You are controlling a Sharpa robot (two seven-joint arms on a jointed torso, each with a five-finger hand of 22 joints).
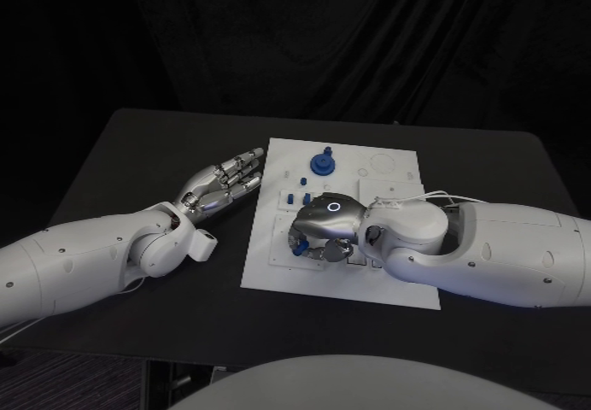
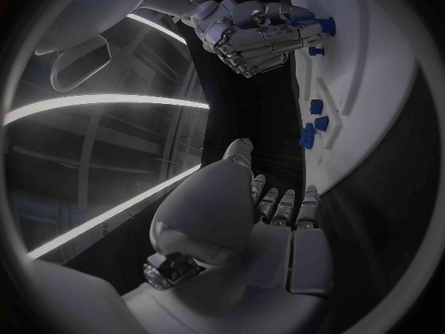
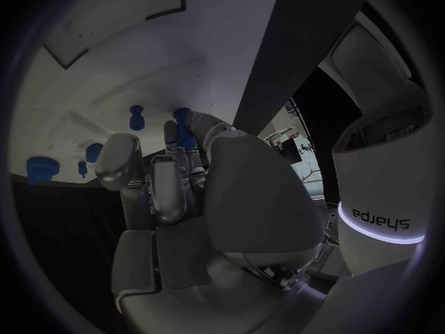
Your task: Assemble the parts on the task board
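Observation:
The white task board (image 1: 370,278) lies mid-table. My right hand (image 1: 323,226) is curled over its left-middle area and pinches a small blue part (image 1: 300,246) at its fingertips, low over the board; the same part (image 2: 320,26) sticks out from the right hand (image 2: 255,33) in the left wrist view, and shows as the blue part (image 3: 184,120) in the right wrist view. A larger blue part (image 1: 323,162) stands at the board's far side, with small blue pegs (image 1: 300,190) near it. My left hand (image 1: 228,184) is held above the table left of the board, fingers stretched out, holding nothing.
More blue pegs (image 3: 137,116) and a round blue part (image 3: 39,167) stand on the board (image 3: 111,59) beyond my right hand's fingers (image 3: 176,178). The black table (image 1: 148,145) runs to the left and behind the board.

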